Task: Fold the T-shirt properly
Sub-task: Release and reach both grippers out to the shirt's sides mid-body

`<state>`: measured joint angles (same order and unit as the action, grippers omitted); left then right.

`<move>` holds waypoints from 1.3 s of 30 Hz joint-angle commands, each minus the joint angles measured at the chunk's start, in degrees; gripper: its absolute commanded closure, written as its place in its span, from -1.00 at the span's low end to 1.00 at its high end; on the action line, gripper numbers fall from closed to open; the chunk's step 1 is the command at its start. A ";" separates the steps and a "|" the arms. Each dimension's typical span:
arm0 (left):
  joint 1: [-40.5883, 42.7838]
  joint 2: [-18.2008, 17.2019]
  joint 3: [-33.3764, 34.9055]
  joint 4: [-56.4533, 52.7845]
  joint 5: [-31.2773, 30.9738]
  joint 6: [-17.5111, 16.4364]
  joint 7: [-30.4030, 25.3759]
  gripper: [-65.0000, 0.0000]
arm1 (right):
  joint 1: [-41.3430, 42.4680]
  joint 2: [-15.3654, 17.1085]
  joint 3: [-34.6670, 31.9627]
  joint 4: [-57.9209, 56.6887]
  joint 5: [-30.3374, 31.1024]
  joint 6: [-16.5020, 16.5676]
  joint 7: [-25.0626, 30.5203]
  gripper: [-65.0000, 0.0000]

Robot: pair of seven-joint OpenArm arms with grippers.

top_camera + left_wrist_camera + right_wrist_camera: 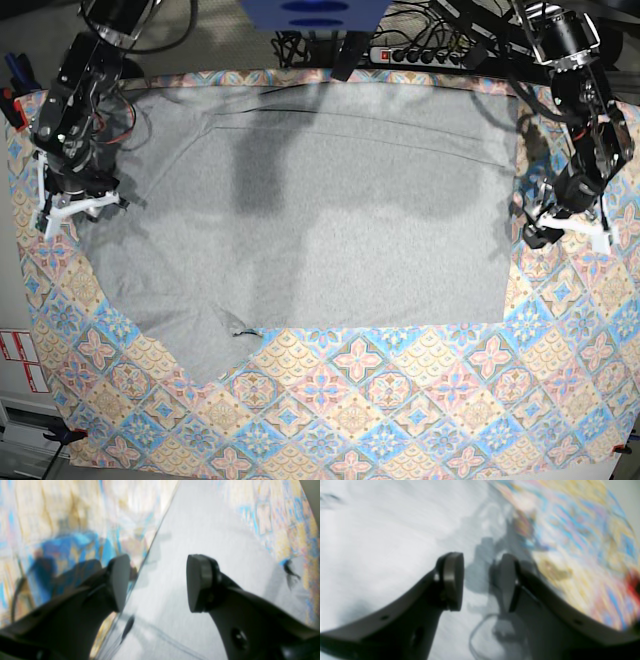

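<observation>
The grey T-shirt [320, 220] lies spread flat on the patterned tablecloth [400, 400], with no lettering showing. My left gripper [535, 228] is at the shirt's right edge. In the left wrist view it [158, 582] is open and low, straddling the shirt's edge [200, 542], with one finger over the cloth [50, 517]. My right gripper [62, 212] is at the shirt's left edge. In the right wrist view it [480, 580] is open with a narrow gap and holds nothing, just above the grey fabric [382, 542].
A small dark mark [243, 332] sits at the shirt's front edge. A power strip [430, 50] and cables lie beyond the table's back edge. The tablecloth's border runs close to both grippers. Labels [15, 350] hang at the left.
</observation>
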<state>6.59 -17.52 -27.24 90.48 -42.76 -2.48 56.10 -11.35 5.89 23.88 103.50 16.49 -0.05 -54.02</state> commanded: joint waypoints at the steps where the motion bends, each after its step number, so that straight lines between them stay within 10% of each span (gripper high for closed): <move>1: -2.50 -0.64 0.56 -0.06 0.70 -0.20 -0.58 -0.14 | 1.38 0.57 -1.07 0.98 -0.80 -0.08 1.05 0.27; 11: -20.08 -0.46 5.84 -15.88 12.13 -0.29 -1.46 -0.14 | 10.43 0.48 -6.34 -8.07 -4.14 -0.08 1.58 0.27; 24: -33.80 -0.46 19.99 -43.58 20.48 -0.20 -21.15 -0.14 | 14.83 0.13 -6.34 -15.64 -4.14 -0.08 1.76 0.26; 39: -35.47 1.91 20.08 -51.14 29.97 -0.11 -30.38 -0.14 | 14.56 -0.66 -6.34 -15.37 -4.14 -0.08 1.76 0.27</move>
<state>-27.33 -15.03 -7.20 38.46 -12.64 -2.37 26.74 2.35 4.73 17.41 86.96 12.19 -0.32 -53.19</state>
